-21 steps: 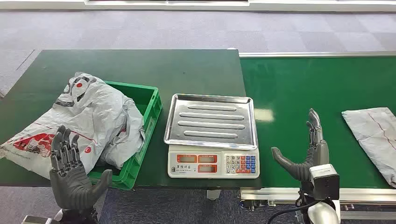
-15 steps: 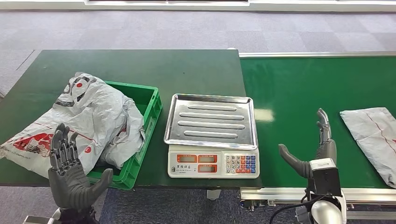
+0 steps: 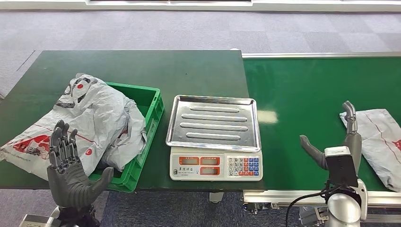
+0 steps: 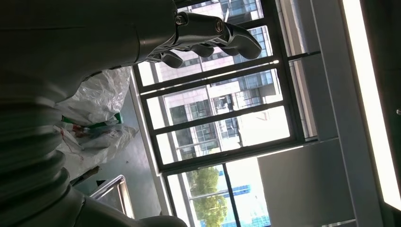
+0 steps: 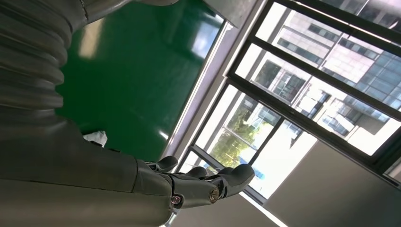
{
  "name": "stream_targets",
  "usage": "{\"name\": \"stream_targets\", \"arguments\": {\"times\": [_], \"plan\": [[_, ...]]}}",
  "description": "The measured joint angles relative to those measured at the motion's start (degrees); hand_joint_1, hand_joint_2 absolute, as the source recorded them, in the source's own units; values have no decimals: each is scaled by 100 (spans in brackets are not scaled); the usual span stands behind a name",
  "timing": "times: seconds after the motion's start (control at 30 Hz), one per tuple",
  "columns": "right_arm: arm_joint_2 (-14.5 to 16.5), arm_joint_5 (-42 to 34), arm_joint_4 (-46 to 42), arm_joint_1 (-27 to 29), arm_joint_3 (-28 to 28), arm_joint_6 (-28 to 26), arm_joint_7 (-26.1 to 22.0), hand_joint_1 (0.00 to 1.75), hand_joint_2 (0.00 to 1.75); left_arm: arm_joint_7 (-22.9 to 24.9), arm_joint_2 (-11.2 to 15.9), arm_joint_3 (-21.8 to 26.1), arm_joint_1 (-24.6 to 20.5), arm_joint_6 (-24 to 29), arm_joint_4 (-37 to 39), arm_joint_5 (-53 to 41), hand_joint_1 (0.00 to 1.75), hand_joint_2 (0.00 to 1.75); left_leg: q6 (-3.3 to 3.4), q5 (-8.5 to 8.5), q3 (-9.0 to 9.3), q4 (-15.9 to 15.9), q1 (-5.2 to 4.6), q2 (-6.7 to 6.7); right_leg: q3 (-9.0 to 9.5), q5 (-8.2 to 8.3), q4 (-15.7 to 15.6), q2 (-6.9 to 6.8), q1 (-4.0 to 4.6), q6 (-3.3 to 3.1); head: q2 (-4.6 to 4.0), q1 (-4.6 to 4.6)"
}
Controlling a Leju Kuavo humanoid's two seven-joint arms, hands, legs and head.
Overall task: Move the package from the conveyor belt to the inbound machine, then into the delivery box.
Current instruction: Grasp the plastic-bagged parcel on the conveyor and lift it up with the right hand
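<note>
A grey plastic package (image 3: 380,142) with red markings lies on the green conveyor belt (image 3: 302,94) at the far right. My right hand (image 3: 341,142) is raised just left of it, fingers spread and empty, its fingertips close to the package's far-left corner. The same hand (image 5: 198,182) appears in the right wrist view over the belt. The inbound machine, a scale with a steel tray (image 3: 213,122), stands in the middle. My left hand (image 3: 71,168) is raised and empty in front of the green delivery box (image 3: 153,111), which holds several grey bags (image 3: 94,118).
The dark green table (image 3: 142,71) carries the box and the scale. The scale's keypad and displays (image 3: 216,166) face me at the table's front edge. Grey carpet lies beyond the table and belt.
My right hand has moved right along the belt to the package's edge. The package has come further into view from the right. My left hand has barely shifted.
</note>
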Motion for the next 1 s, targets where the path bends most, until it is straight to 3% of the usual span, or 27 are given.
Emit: {"name": "stream_targets", "arguments": {"times": [0.43, 0.8, 0.9, 1.0], "plan": [[-9, 100, 16, -19, -27, -67, 48, 0, 175, 1, 8, 0, -4, 0, -2, 0, 0, 175, 0, 0, 0, 0, 0, 0, 0, 0, 0, 0, -1, 0, 1, 0], [-246, 454, 362, -297, -198, -318, 230, 0, 175, 27, 8, 0, -78, -11, 1, 4, 0, 175, 1, 0, 1, 1, 0, 0, 1, 2, 0, 0, -4, 2, 1, 0], [-315, 831, 528, -423, -230, -491, 490, 0, 175, 56, 8, -1, -88, -38, 1, 4, 0, 175, 1, 0, 0, 1, 0, 0, 1, 2, 0, 2, -4, 2, 1, 1], [-635, 1619, 1265, -924, -327, -649, 1075, 0, 175, 123, 8, -15, -140, -99, 3, 3, 0, 175, 3, 1, 0, 1, 0, 3, 0, 8, 0, 8, -10, 9, 1, 1]]}}
